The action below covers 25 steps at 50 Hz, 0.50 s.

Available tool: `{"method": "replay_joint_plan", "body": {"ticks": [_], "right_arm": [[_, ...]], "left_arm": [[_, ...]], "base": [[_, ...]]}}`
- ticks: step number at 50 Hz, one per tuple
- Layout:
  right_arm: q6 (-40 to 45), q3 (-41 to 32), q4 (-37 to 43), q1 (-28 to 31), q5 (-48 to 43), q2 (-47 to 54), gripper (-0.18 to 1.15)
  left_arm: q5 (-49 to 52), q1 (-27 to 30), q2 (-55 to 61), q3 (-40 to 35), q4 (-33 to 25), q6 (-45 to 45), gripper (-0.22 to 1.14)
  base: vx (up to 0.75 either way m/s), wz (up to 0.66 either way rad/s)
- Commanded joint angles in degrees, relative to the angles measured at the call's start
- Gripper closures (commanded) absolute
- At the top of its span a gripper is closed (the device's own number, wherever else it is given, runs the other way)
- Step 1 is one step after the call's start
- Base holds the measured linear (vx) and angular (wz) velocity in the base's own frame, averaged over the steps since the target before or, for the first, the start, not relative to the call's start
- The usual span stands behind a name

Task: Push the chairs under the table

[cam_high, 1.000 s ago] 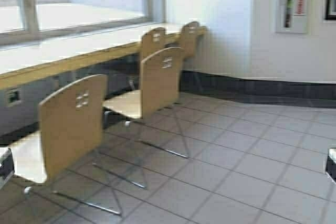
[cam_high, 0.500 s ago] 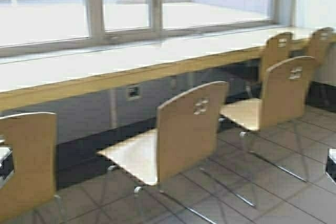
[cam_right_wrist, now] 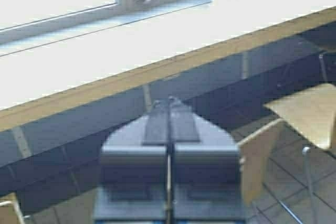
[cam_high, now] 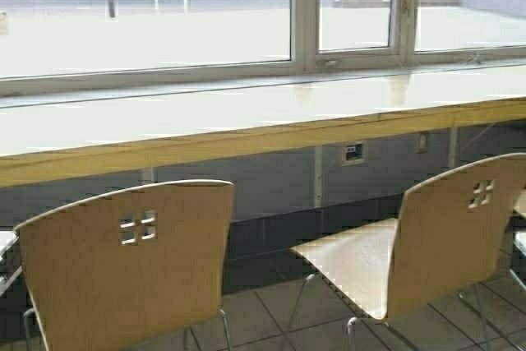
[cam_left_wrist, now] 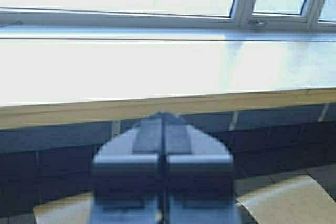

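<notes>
Two tan plywood chairs stand pulled out from the long pale table, backrests toward me. One chair is at the near left. The other chair is at the right, its seat pointing at the table's wood edge. My left gripper is shut and empty, held low before the table, with a chair seat below it. My right gripper is also shut and empty, facing the table, next to a chair backrest. In the high view both arms barely show at the side edges.
A row of windows runs behind the table. Below the top are a dark tiled wall, thin support posts and a wall socket. Grey floor tiles lie between the chairs.
The robot has turned left: the whole scene slid to the right in the high view, the far chairs and right-hand wall left the picture, and the table now lies square ahead.
</notes>
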Motion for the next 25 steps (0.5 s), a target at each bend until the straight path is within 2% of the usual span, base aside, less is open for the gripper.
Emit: {"method": "replay_joint_plan", "body": {"ticks": [1, 10, 19, 25], "right_arm": [[0.1, -0.9, 0.4, 0.3, 0.2, 0.2, 0.93], [2.1, -1.1, 3.7, 4.0, 0.4, 3.1, 0.93], [2.8, -2.2, 4.2, 8.9, 1.6, 9.1, 0.93], [3.3, -5.8, 5.0, 11.3, 1.7, 16.1, 0.93]], "left_arm": [[-0.3, -0.1, 0.7, -1.5, 0.0, -2.5, 0.88], [-0.3, -1.3, 3.4, -1.8, 0.0, -10.1, 0.88], [-0.3, -6.1, 7.9, -1.5, 0.0, -16.0, 0.88], [-0.4, -9.5, 12.8, -2.7, -0.2, -18.4, 0.88]], "base": [[0.15, 0.40], [0.14, 0.38], [0.11, 0.28], [0.07, 0.18]]}}
